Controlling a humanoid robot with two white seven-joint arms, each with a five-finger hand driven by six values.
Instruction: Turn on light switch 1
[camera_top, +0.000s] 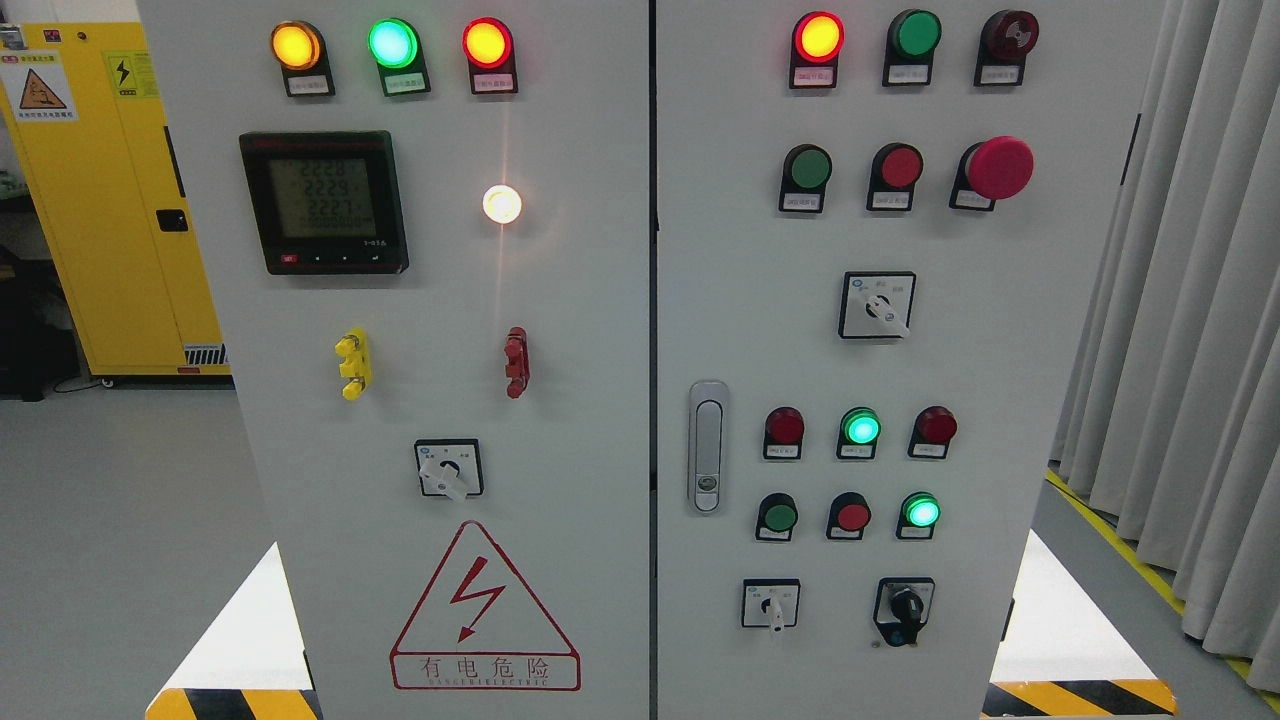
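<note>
Cabinet: grey two-door control panel (560, 420) fills the view.
Left door: lit amber (296, 45), green (392, 43) and red (487, 43) lamps above a digital meter (323, 201).
Right door: red mushroom button (998, 167), rotary selector (877, 305), door handle (707, 446).
Background: yellow cabinet (100, 200) left, grey curtain (1180, 300) right.

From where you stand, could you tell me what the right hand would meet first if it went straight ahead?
I cannot say: neither hand shows in the head view, so its pointing is unknown. What fills the view ahead is the grey control cabinet, with lamps, push buttons and rotary switches on its doors.
</note>
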